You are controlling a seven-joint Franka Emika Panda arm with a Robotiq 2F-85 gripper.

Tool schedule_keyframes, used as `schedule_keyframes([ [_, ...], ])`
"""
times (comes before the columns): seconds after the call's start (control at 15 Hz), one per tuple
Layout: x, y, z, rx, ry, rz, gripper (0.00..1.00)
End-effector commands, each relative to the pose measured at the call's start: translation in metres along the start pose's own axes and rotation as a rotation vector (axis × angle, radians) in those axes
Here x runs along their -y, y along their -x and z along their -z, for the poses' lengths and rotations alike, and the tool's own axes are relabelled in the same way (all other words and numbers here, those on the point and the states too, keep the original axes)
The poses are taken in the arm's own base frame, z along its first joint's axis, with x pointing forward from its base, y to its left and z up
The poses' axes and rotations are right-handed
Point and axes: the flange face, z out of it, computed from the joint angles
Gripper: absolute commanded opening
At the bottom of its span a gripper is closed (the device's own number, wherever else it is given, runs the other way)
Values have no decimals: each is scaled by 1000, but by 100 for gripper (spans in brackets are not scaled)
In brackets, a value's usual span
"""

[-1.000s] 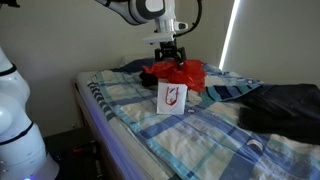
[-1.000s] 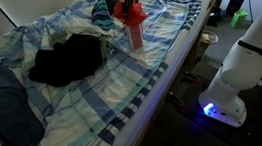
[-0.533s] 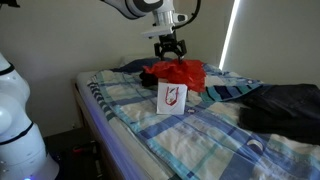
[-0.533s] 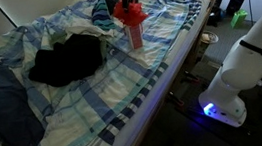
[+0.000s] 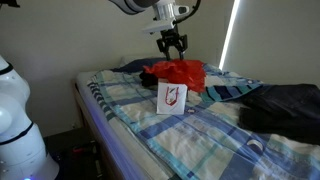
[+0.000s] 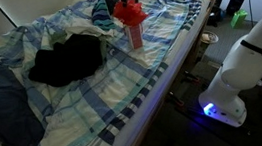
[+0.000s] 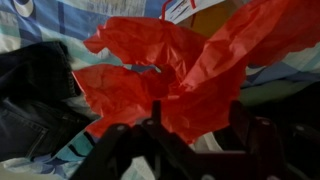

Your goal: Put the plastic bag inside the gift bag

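Atop the gift bag [image 5: 171, 97], at its mouth: plastic bag [image 5: 182, 72], red, crumpled, spilling past the rim. Probably light, limp, slippery, springy; best pinched at the bunched crest. Above the gift bag: gripper [image 5: 172, 44] spread, empty. Beneath: checked bedding [image 5: 200, 130].

— How does the arm stand?
— In an exterior view the arm [image 5: 138, 8] enters from the top edge, and the wrist bends so that the tool [image 5: 172, 46] points down at a tilt.
— And the fingers?
— In the wrist view the dark fingers [image 7: 128, 150] are spread wide apart. They clamp nothing between them.
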Motion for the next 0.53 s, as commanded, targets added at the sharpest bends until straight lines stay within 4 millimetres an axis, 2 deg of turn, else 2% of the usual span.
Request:
schedule_keyframes([
  [0.0, -7, -2, 10, -71, -9, -25, 41],
  [0.33, -18, -4, 19, -149, -26, -71, 3],
  [0.47, -22, -6, 15, -176, -32, -90, 0],
])
